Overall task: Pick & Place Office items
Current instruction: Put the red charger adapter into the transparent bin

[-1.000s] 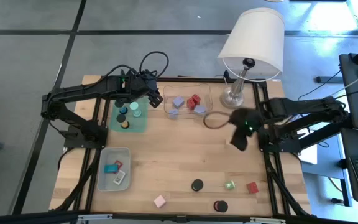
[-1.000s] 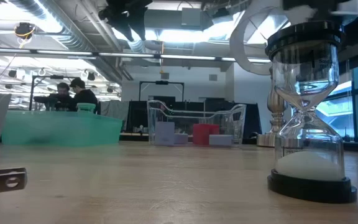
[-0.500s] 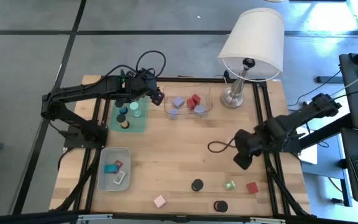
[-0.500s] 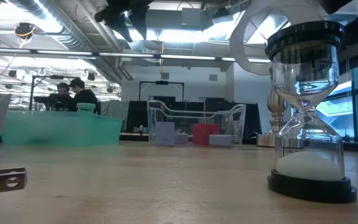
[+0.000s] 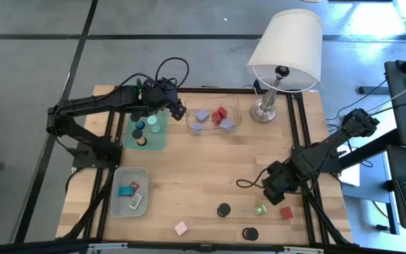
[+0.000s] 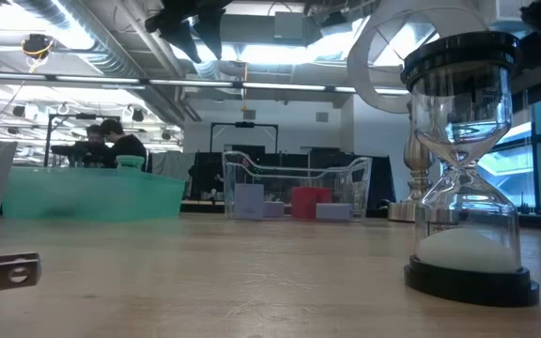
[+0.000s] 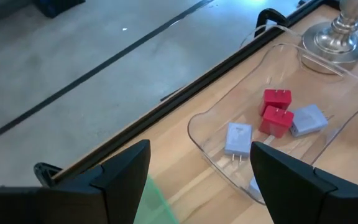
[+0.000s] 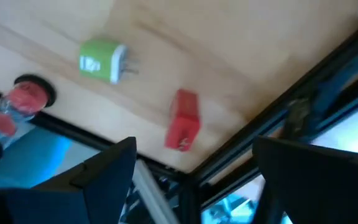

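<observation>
My right gripper [image 5: 268, 189] hangs open over the near right of the table, pointing steeply down, with nothing between its fingers [image 8: 194, 174]. Just beyond it lie a green block [image 5: 260, 209] [image 8: 101, 61] and a red block [image 5: 286, 212] [image 8: 183, 127], both flat on the wood. My left gripper [image 5: 177, 107] [image 7: 197, 180] waits open at the far left, beside the clear tray [image 5: 213, 116], which holds red blocks [image 7: 277, 111] and lilac blocks [image 7: 238, 137]. A black cap [image 5: 223, 209] and a pink block [image 5: 182, 227] lie near the front edge.
A white-shaded lamp [image 5: 284, 49] stands at the far right. A green tray [image 5: 162, 141] with round caps and a grey tray [image 5: 120, 178] with small pieces sit on the left. An hourglass [image 6: 463, 169] stands close to the low camera. Black frame rails [image 5: 309, 212] edge the table.
My right gripper has swung from beside the lamp's base toward the table's near edge and gone down, rolling as it went, and now hangs by the green and red blocks. Its loose cable came along. Nothing on the table has moved.
</observation>
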